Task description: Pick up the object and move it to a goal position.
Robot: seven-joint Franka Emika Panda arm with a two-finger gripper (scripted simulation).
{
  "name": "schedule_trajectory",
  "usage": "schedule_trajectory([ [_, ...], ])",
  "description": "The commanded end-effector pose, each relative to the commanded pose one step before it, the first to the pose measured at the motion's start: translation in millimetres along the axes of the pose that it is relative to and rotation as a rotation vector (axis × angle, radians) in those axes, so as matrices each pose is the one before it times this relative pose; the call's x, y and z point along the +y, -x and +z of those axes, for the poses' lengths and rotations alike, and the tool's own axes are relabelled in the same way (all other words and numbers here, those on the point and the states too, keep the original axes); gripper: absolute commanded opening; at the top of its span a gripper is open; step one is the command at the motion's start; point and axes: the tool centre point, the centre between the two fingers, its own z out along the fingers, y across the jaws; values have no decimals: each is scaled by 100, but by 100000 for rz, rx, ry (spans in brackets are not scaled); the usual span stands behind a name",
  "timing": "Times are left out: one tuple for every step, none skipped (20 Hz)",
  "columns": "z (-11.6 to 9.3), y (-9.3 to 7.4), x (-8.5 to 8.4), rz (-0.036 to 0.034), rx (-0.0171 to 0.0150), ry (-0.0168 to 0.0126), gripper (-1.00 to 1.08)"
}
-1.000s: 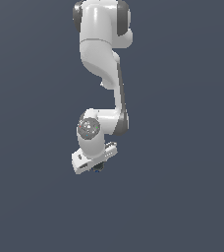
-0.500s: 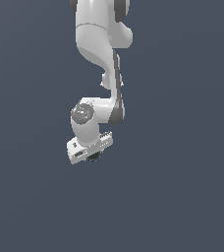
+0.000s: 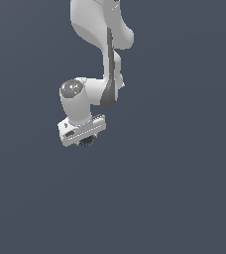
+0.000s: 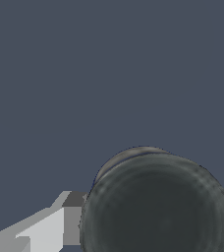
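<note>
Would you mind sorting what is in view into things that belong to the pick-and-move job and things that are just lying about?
Belongs to the job:
- the small can with a dark round end, large and close in the wrist view, apparently between the tool's fingers
- the tool on the white arm

Just lying about:
- nothing visible; only a plain grey background

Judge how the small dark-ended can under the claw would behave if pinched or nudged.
The can has a flat round end and a curved side, so it would probably roll only if on its side. Its dull surface hints it may not slip from the claw. It seems rigid, keeping its shape.
</note>
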Motion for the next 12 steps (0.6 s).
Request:
schedule_trajectory([
  [-1377, 2017, 7, 21, 101, 105, -100],
  [-510, 763, 5, 0, 0, 0, -100],
  [-497, 740, 8, 0, 0, 0, -100],
  [-499, 720, 12, 4, 48, -6, -100],
  [-462, 682, 10, 0, 0, 0, -100],
  [-440, 648, 9, 0, 0, 0, -100],
  [-419, 614, 11, 0, 0, 0, -100],
  [-402, 582, 15, 0, 0, 0, -100],
  [-387, 550, 21, -8, 40, -27, -100],
  [-361, 510, 24, 0, 0, 0, -100],
  [-336, 471, 25, 0, 0, 0, -100],
  [-308, 431, 24, 0, 0, 0, -100],
])
